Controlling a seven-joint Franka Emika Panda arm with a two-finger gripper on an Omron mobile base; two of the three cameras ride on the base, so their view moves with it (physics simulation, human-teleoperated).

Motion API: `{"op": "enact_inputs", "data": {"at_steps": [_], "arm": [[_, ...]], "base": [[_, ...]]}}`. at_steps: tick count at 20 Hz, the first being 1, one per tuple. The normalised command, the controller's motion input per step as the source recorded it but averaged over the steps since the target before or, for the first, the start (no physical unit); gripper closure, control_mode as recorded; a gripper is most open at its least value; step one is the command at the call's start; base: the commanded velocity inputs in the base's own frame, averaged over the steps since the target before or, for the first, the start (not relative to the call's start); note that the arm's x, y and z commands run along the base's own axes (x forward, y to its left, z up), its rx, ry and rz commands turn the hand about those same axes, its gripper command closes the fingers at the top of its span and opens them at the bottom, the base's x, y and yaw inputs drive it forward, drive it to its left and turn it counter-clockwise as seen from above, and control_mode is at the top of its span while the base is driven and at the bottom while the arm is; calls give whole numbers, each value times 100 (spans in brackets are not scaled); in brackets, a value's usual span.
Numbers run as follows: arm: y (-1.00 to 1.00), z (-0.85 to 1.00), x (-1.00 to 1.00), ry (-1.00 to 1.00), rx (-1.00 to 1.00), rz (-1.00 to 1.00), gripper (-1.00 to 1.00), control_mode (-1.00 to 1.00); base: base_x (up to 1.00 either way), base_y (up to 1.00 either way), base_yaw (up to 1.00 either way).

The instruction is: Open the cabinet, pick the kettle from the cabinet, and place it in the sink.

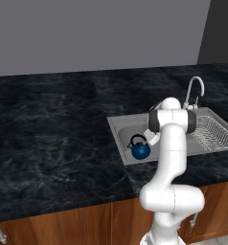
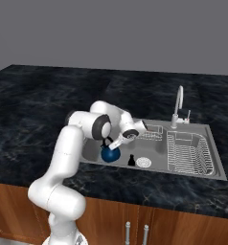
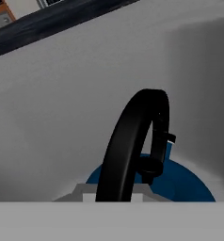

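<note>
The small dark-blue kettle (image 1: 141,151) (image 2: 110,155) is down inside the grey sink (image 1: 121,130) (image 2: 90,151), at the basin's left part. My gripper (image 1: 153,139) (image 2: 115,143) reaches down from the right onto its black arched handle (image 3: 132,136) and is shut on it. In the hand view the handle rises from the bottom middle, with the kettle's blue body (image 3: 191,186) below it and the grey basin wall behind. Whether the kettle rests on the basin floor I cannot tell. The cabinet is in view.
A curved silver faucet (image 1: 195,88) (image 2: 179,98) stands behind the sink. A wire drain rack (image 1: 214,134) (image 2: 190,153) fills the sink's right part. A small black piece (image 2: 131,161) and a round white drain (image 2: 143,162) lie beside the kettle. Black marble counter (image 1: 49,143) spreads left.
</note>
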Motion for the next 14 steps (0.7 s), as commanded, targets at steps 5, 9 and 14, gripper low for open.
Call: {"op": "enact_inputs", "data": {"at_steps": [5, 9, 14], "arm": [[0, -17, 26, 0, 0, 0, 100, -100], [0, -30, 15, 0, 0, 0, 100, -100], [0, -31, 17, 0, 0, 0, 100, -100]], "base": [[0, 0, 0], [0, 0, 0], [0, 0, 0]]}}
